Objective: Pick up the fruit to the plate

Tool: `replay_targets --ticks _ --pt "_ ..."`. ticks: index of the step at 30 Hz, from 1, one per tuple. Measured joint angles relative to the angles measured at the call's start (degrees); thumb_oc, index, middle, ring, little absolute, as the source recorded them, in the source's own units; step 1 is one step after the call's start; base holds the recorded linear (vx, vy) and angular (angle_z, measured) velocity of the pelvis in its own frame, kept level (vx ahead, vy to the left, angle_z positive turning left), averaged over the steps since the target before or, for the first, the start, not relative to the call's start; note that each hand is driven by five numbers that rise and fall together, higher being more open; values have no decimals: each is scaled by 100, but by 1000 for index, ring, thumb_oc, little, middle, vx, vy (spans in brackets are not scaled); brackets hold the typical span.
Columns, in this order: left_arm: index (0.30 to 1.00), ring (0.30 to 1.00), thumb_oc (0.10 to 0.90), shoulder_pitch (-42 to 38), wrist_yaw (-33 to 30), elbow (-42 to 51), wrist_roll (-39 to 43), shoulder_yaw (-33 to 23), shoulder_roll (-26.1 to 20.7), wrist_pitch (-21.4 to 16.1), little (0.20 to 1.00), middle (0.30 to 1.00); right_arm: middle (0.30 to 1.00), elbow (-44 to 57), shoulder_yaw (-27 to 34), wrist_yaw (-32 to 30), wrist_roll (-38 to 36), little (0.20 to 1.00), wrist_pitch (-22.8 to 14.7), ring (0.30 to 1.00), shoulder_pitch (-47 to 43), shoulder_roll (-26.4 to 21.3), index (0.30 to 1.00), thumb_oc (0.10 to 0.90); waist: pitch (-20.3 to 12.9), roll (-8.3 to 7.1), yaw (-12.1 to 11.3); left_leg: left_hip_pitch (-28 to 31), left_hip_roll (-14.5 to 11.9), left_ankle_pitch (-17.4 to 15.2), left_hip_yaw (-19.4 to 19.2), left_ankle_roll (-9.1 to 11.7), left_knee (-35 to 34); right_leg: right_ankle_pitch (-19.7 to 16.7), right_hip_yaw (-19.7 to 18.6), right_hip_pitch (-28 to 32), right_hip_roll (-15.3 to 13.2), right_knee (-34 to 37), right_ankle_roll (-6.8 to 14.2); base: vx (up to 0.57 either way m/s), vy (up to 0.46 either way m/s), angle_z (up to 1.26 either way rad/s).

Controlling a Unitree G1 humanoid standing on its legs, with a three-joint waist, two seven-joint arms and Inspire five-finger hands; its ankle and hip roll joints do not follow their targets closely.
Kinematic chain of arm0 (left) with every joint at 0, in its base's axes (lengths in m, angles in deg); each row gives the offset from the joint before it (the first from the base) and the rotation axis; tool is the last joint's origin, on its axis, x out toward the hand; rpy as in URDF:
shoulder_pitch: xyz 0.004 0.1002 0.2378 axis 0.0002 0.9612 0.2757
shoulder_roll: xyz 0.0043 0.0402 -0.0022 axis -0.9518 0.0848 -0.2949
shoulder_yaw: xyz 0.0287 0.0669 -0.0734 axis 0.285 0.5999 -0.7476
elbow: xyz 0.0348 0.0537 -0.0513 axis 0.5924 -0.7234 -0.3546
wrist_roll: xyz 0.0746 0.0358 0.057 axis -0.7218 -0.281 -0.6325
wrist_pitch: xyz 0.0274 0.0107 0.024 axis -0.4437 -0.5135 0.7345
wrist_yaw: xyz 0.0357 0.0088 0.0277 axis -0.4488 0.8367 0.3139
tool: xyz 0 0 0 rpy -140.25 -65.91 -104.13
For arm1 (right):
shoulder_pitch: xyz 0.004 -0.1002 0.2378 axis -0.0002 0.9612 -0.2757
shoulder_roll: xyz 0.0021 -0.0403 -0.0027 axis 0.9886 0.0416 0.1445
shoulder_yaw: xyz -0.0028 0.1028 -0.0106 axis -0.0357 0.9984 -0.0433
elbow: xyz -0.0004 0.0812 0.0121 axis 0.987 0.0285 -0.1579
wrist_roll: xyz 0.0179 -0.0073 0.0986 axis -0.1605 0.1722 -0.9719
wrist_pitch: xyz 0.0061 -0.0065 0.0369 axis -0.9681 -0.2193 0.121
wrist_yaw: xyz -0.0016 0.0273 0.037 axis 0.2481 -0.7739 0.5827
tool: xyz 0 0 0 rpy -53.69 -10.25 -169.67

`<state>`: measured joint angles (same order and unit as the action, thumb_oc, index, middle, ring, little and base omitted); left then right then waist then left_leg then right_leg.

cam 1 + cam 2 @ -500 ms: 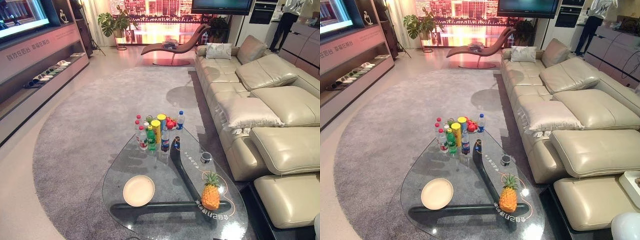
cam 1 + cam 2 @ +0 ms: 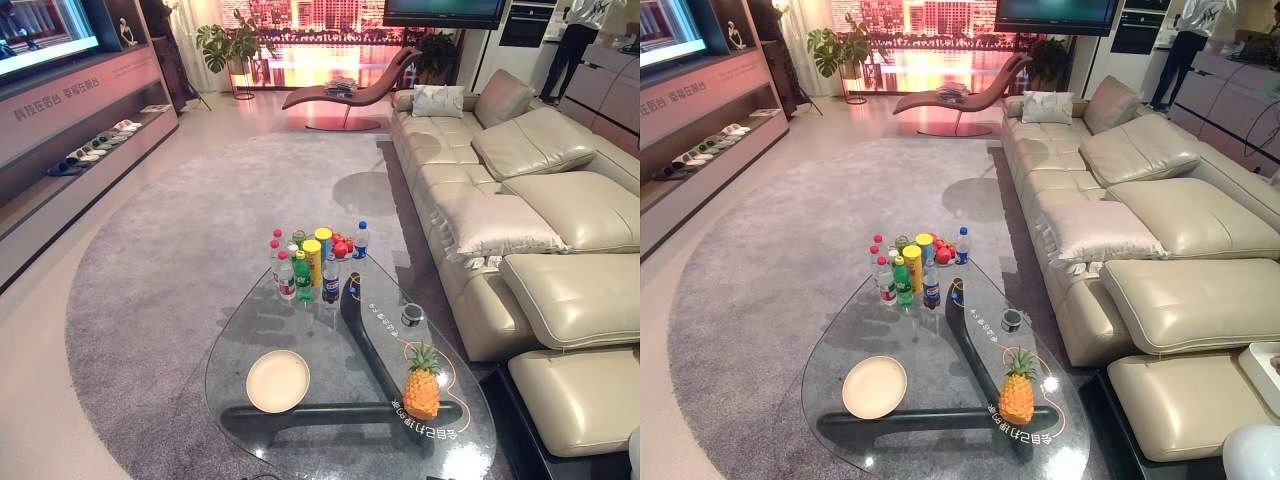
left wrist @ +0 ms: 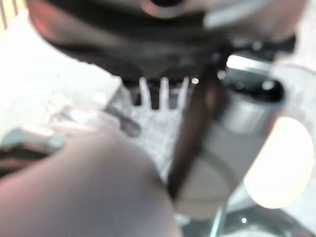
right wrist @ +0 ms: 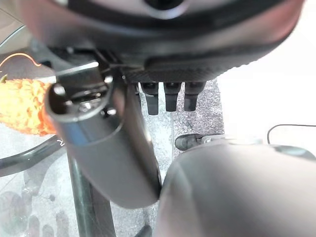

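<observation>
**A:** Where is the fruit now?

**B:** The pineapple (image 2: 421,385) stands upright on the glass worktop (image 2: 260,322), in the lower right of the left eye view. The plate (image 2: 277,381) lies left of it, in the lower middle. The two are well apart, and nothing lies on the plate.

**A:** And higher in the frame?

**B:** A group of bottles (image 2: 302,277) stands at the far end of the worktop, with some red fruits (image 2: 341,246) just behind it. A small glass cup (image 2: 411,315) sits between this group and the pineapple. A beige sofa (image 2: 520,200) takes the right side.

**A:** What do the wrist views add?

**B:** They show the hands. In the right wrist view the right hand (image 4: 173,29) keeps its fingers (image 4: 168,96) straight in a row, with the thumb apart. It holds nothing, and the orange skin of the pineapple shows past the thumb. The left wrist view is blurred. The left hand (image 3: 148,44) also seems to have straight fingers and nothing in it. A pale patch shows beside its thumb, but I cannot tell if it is the plate.
</observation>
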<state>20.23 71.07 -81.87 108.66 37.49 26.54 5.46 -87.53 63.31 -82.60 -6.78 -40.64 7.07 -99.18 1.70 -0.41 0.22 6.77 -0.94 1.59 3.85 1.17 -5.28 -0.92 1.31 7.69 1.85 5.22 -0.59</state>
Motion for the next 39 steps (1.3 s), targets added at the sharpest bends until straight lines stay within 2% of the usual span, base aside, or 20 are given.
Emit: replay_targets --ticks 8,15,22,26,29,34,39 --pt "900 900 800 -5 -42 2 2 0 1 3 900 900 900 -4 -2 -81 3 900 8 900 0 2 900 800 35 18 -2 -17 0 -17 0 22 0 15 -6 -42 0 0 17 0 0 0" --pt "900 900 800 -17 -151 18 79 -3 10 4 900 900 900 -2 13 -621 4 900 31 900 -35 21 900 800 120 14 -1 -94 0 18 0 26 7 -1 -7 -85 0 -2 -1 0 0 0" --pt "900 900 800 -118 -150 46 102 -5 5 -11 900 900 900 -16 25 -1347 0 900 -32 900 -43 17 900 800 421 -5 -1 -198 0 22 0 31 42 -4 -10 -191 3 -33 -3 -36 -12 0" --pt "900 900 800 -266 -150 125 127 3 -25 -50 900 900 900 -18 35 -1677 -135 900 -190 900 -23 10 900 800 710 0 2 -445 11 35 2 50 162 -35 -5 -393 1 -59 -5 -113 -29 1" --pt "900 900 800 -477 -169 149 241 15 -69 -77 900 900 900 -12 122 -1982 -340 900 -401 900 -100 5 900 800 1045 -36 6 -638 21 45 28 66 312 -82 7 -534 3 -86 -11 -125 -35 3" --pt "900 900 800 -693 -388 207 338 26 -84 -199 900 900 900 36 146 -2272 -481 900 -695 900 -371 -7 900 800 1423 -106 0 -853 25 65 52 97 409 -137 26 -701 14 -99 -12 -90 -41 2" --pt "900 900 800 -724 -405 520 473 217 -148 -255 900 900 900 657 262 -2906 -739 900 -1059 900 -478 -20 900 800 1722 -131 -14 -1108 47 71 167 107 534 -167 131 -856 12 -117 -13 -36 -42 12"
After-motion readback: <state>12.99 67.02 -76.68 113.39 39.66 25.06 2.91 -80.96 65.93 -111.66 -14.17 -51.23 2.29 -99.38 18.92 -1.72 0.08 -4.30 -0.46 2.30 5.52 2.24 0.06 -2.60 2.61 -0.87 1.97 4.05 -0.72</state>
